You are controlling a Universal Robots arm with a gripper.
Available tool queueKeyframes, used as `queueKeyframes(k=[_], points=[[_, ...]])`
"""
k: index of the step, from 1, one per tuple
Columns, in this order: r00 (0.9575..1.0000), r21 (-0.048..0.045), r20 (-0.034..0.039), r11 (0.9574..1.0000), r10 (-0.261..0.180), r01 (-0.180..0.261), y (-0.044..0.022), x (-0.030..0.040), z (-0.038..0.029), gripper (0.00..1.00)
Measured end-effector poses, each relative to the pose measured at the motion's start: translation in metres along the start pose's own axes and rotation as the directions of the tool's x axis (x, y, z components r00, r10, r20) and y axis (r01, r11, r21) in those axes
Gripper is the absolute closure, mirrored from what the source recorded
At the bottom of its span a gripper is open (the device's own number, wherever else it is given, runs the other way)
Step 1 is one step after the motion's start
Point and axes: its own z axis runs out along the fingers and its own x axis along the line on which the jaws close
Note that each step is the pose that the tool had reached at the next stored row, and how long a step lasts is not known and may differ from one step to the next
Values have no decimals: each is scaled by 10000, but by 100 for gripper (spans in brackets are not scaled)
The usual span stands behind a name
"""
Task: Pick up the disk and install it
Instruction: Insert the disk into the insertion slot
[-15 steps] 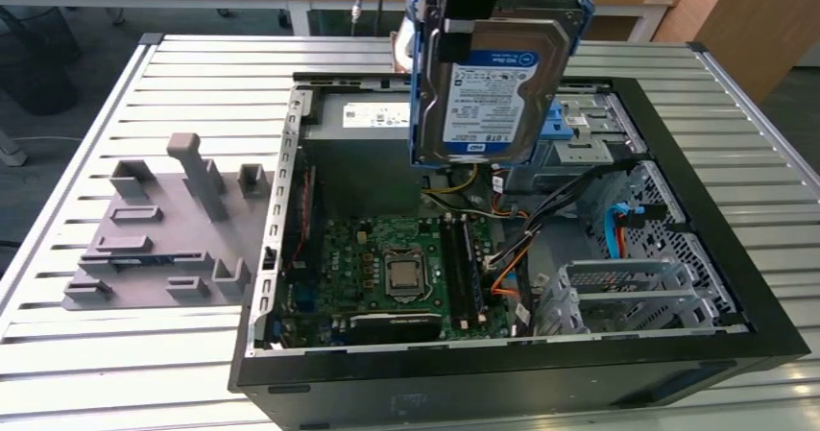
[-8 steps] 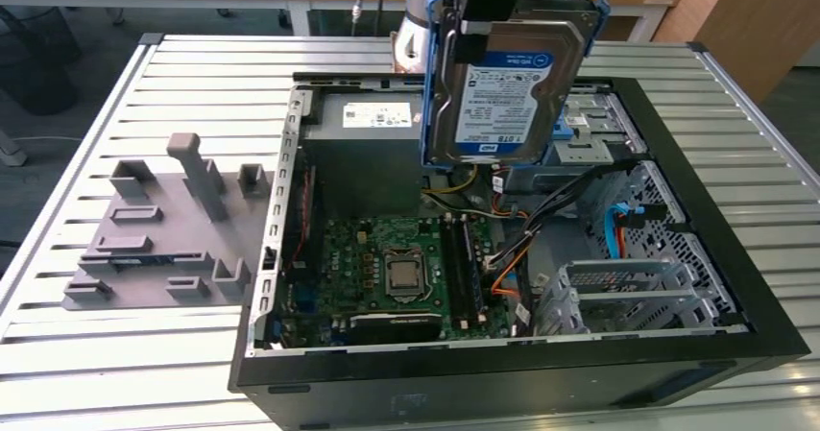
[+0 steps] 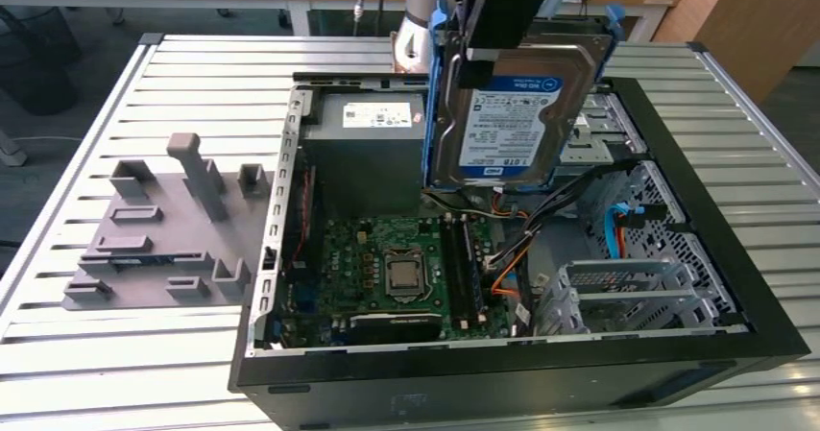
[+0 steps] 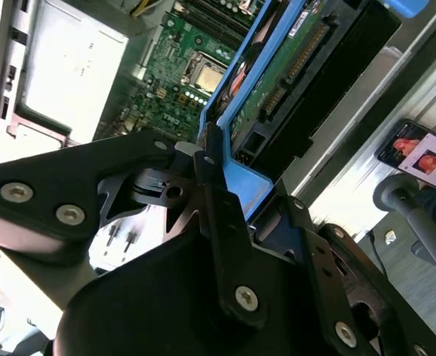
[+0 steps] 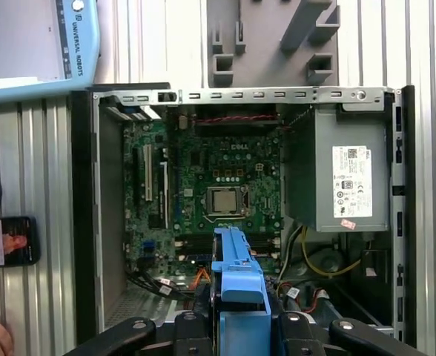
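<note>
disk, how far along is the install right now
Pick-up looks done: the gripper holds the disk by its blue bracket, up above the open computer case. In hand: the disk, hanging over the case interior. Left: installing; it sits in no bay yet.

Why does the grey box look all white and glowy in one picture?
In the second wrist view, strong light washes the power-supply box nearly white; in the first wrist view it looks evenly grey; in the exterior view it sits dimmer, near the disk the end effector holds.

Printed label (image 3: pixel 510 124) on disk (image 3: pixel 579 85); sticker (image 3: pixel 380 116) on power supply (image 3: pixel 365 172).
</note>
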Motion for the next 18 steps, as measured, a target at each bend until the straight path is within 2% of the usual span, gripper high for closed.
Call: queueKeyframes(k=[4, 6, 18], points=[[10000, 0, 9, 10000, -1, 1, -8, 164, 16, 64], [10000, 0, 12, 10000, -1, 1, -10, 210, 21, 64], [10000, -1, 10, 10000, -1, 1, -11, 222, 20, 64]])
